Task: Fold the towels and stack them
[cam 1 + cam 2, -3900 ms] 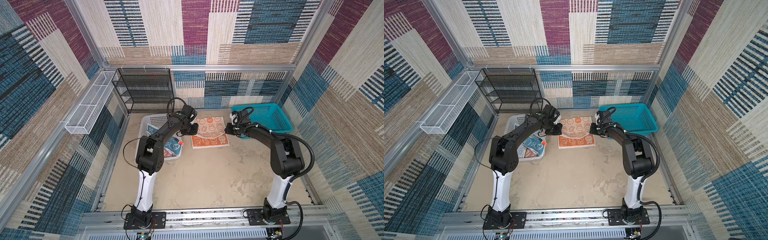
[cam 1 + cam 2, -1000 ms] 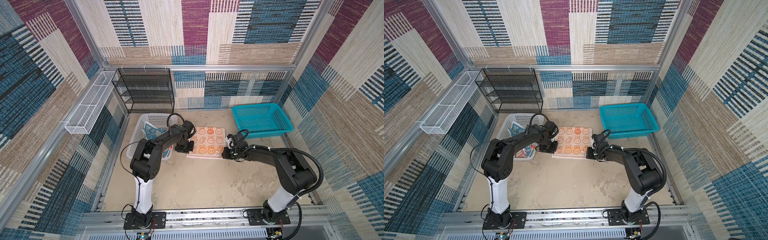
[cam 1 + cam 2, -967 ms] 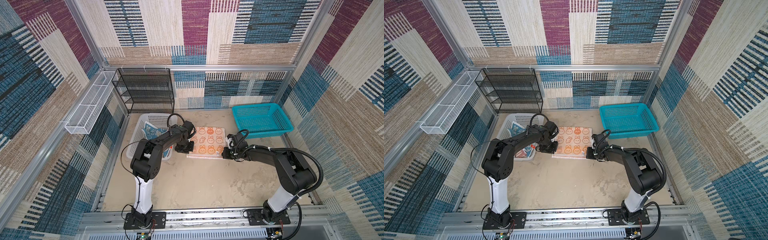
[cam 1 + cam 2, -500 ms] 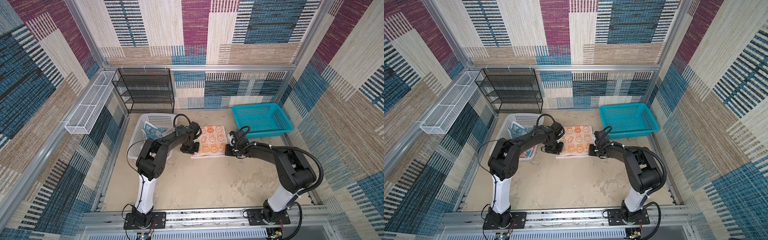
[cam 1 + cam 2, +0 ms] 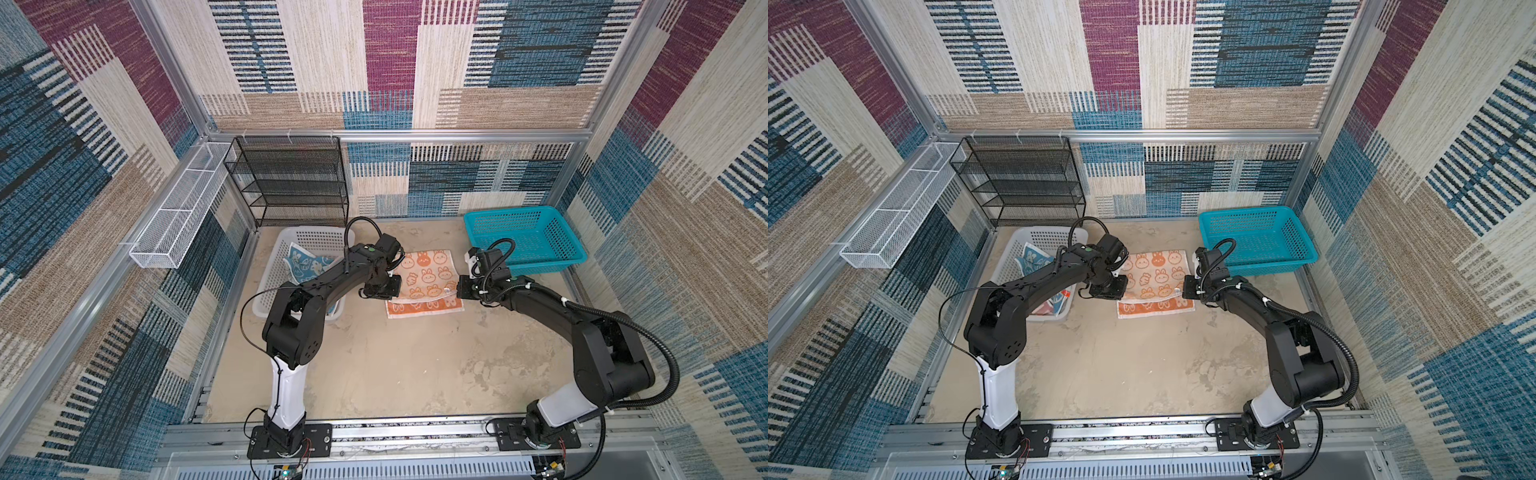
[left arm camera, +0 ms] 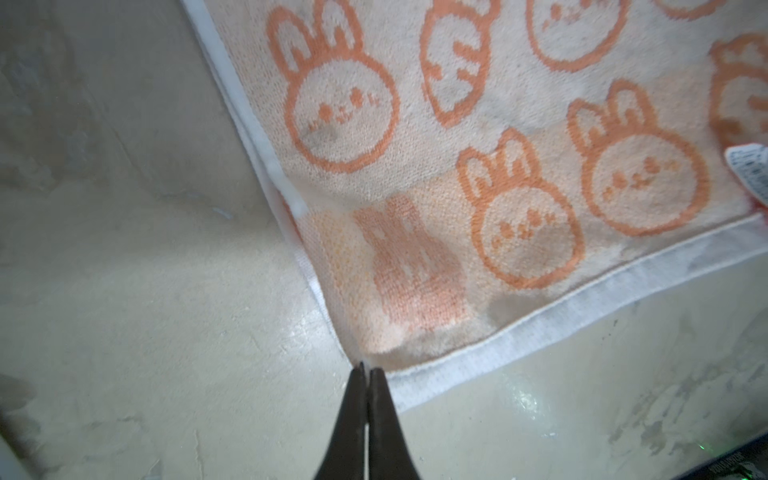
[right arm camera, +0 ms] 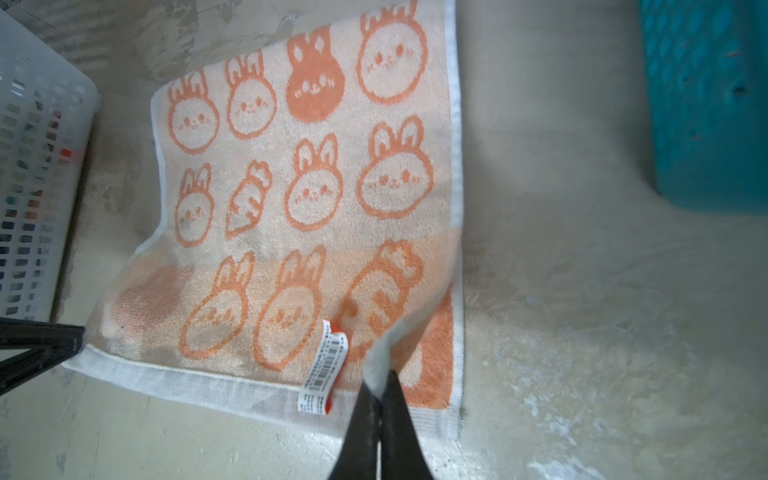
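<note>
**Item 1.** Sewn-in tag [image 7: 323, 368], white with red edging, on the hem of the orange-and-cream rabbit-print terry towel [image 7: 307, 187]. In the right wrist view it carries a black barcode across its middle, with rows of fine black print above and below. The bars are plain to see, but no digit or word is legible.

**Item 2.** Same tag [image 6: 748, 168], at the edge of the same towel [image 6: 498, 124] in the left wrist view. It shows grey lines of print, blurred and unreadable.

**Item 3.** Black machine part [image 6: 725, 467] at a corner of the left wrist view. It bears a short run of pale lettering, too dim to make out.

**Both top views.** Any writing is too small to tell.
</note>
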